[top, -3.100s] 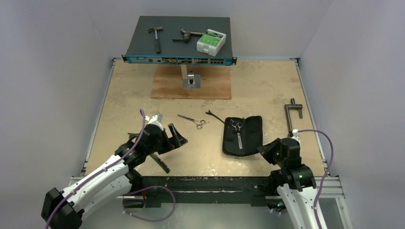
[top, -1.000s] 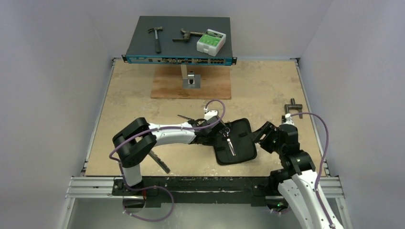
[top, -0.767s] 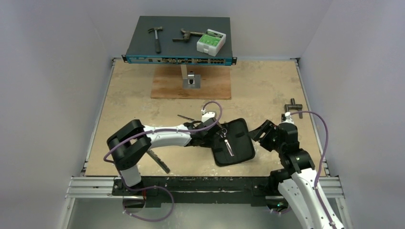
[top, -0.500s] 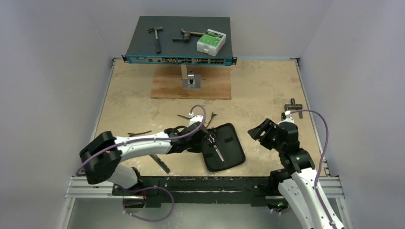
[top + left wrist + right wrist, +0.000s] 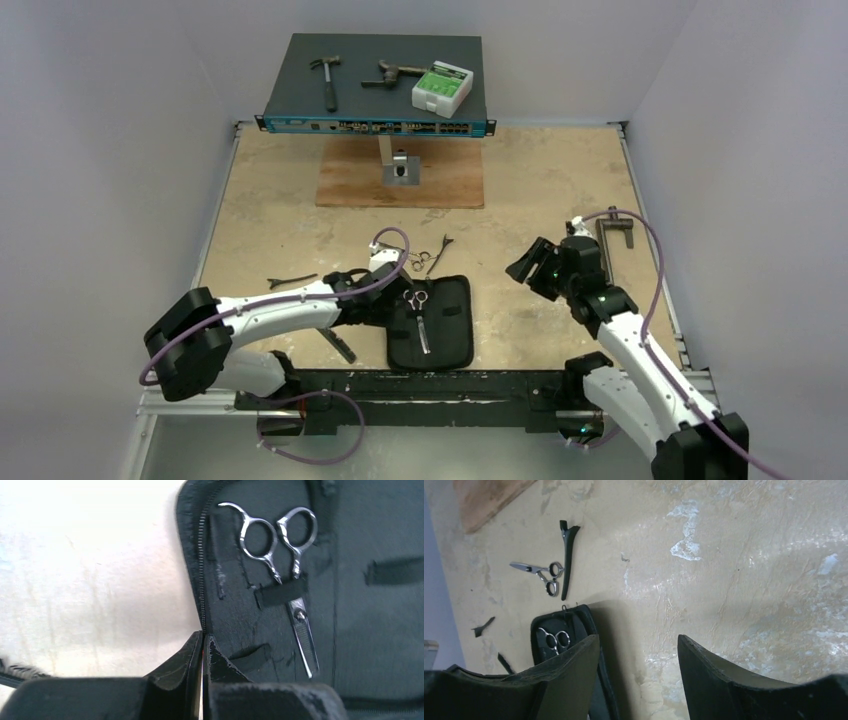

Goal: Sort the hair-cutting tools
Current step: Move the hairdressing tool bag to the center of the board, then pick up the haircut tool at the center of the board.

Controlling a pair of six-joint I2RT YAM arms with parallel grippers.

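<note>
An open black case [image 5: 445,325] lies near the table's front edge, with one pair of silver scissors [image 5: 418,303] strapped inside. My left gripper [image 5: 386,306] is shut on the case's left zip edge [image 5: 202,605]; the strapped scissors [image 5: 280,540] show just beyond it. A loose pair of scissors [image 5: 424,261] and a black hair clip [image 5: 441,245] lie behind the case. Another thin black clip [image 5: 290,281] lies to the left. The black comb [image 5: 336,344] pokes out under my left arm. My right gripper [image 5: 527,268] hangs open above bare table, right of the case [image 5: 591,625].
A network switch [image 5: 300,110] stands at the back carrying a hammer [image 5: 325,80], a rusty tool [image 5: 392,73] and a green-and-white box [image 5: 442,88]. A wooden board [image 5: 440,180] with a metal bracket [image 5: 400,166] lies before it. A grey T-shaped bar [image 5: 614,232] lies far right.
My left gripper closed on the case's edge and dragged it left and toward the near edge. My right arm swung left and farther out over the table, now open.
</note>
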